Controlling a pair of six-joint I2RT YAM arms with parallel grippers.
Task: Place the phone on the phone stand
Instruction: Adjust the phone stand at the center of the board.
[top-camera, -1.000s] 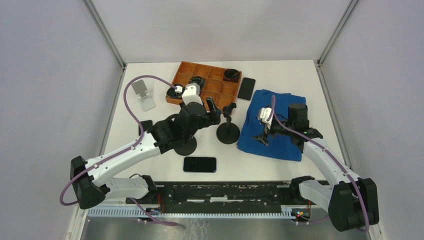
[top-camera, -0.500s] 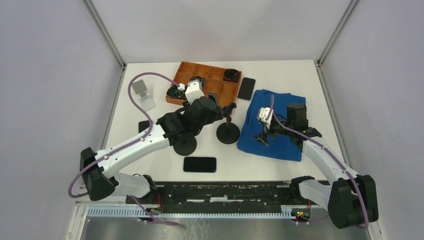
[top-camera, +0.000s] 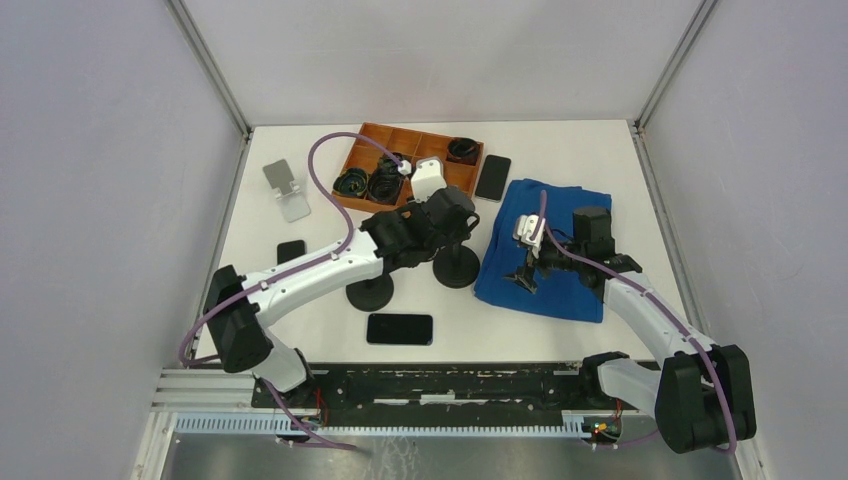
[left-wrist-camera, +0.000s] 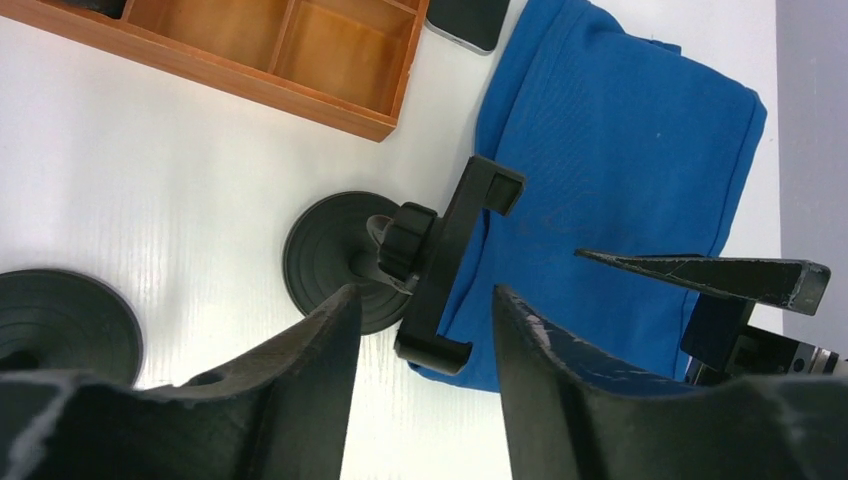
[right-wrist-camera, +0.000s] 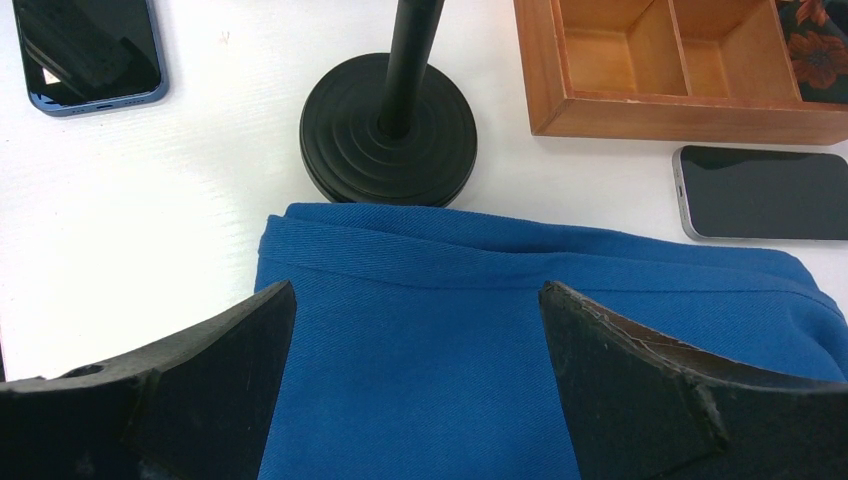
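Note:
A black phone stand with a round base and clamp head stands left of the blue cloth. My left gripper hovers over it, open, and the clamp's lower end shows between the fingertips without touching either. A second black stand base sits further left. One dark phone lies flat near the front edge, and another phone lies beside the tray. My right gripper hangs wide open over the cloth with nothing in it.
A wooden tray with compartments holding dark items sits at the back. A silver stand is at the back left, and a small dark phone lies beside my left arm. My right gripper's finger shows in the left wrist view.
My left arm has swung right, from just left of the right stand's head to above it, and its jaws have narrowed. The right arm has hardly moved.

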